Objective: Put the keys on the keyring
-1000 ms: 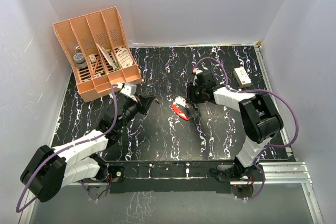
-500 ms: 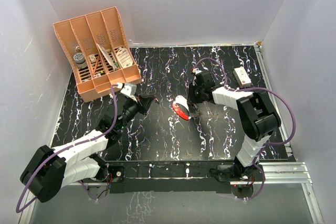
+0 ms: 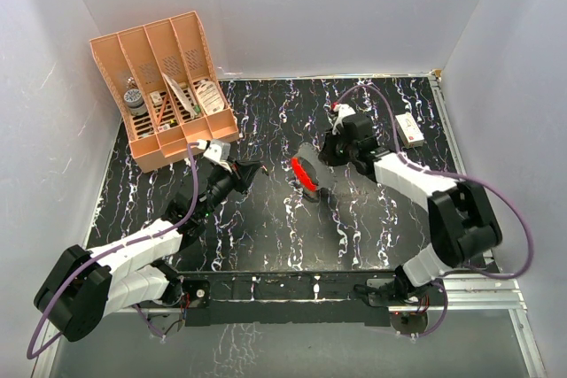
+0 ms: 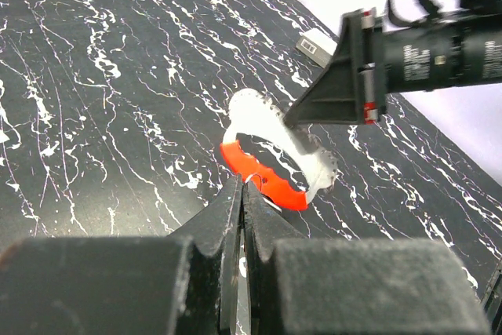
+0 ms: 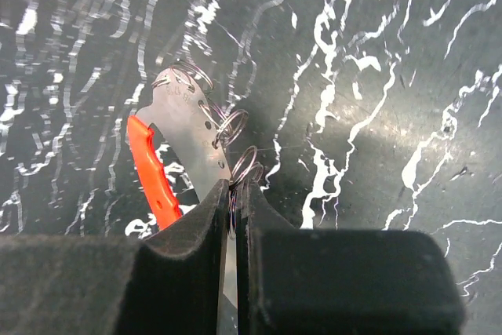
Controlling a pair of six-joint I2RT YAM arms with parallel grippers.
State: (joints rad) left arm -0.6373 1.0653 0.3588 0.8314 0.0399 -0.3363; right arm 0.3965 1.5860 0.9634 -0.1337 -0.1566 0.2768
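Keyring (image 3: 304, 173) clamped by right tool (image 5: 233, 187) near table (image 3: 266, 229) centre, edges well apart.

Bright, even light; blurry wrist foregrounds

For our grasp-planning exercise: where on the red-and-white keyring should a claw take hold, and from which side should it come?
Pinch the keyring by its flat pale metal edge, opposite the red crescent, coming from the right arm's side. That plate is thin enough for nearly closed fingers. The right claw grips it by wire rings there now, probably leaving the other small wire rings reachable.
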